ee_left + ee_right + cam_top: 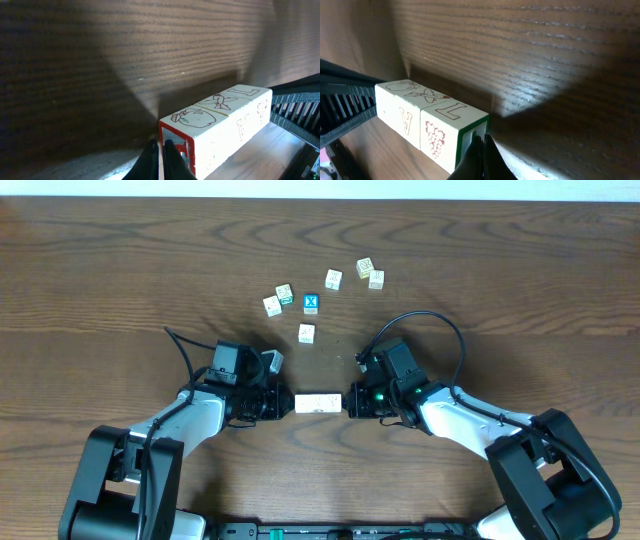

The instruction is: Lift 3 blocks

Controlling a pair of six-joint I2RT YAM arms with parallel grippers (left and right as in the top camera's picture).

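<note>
- Item: row of three blocks (pixel 317 401), cream-white, butted end to end. It sits about midway between the left and right edges of the surface (pixel 110 270), closer to the near edge than the far one, directly between the two hands.
- Left hand (pixel 291 402): fingers closed together with nothing between them, tips pressed against one end face of the row.
- Right hand (pixel 347 400): likewise closed on nothing, tips pressed against the opposite end face.
- Step in hand, as judged: lifting the row as one bar by end pressure.
- Method advised: equal inward push from both sides, and both hands rising level and at one pace. A slack or uneven push would likely let the middle block drop out.
- Neighbours: blue cube with a white X (pixel 311 303) and nearest loose cube (pixel 306 333) lie toward the far edge, apart from the row. They are judged to be no obstruction.
- Overhead view alone shows both arms, their straight alignment through the row, and the loose cubes.
- Left wrist view alone shows the red-bordered end face, with the tips meeting its lower half.
- Right wrist view alone shows the green-bordered end face, a grape drawing and the letter A, with the seams flush.
- Undetermined: whether the row is clear of the surface. The wrist views show shadow beside it but no plain gap.
</note>
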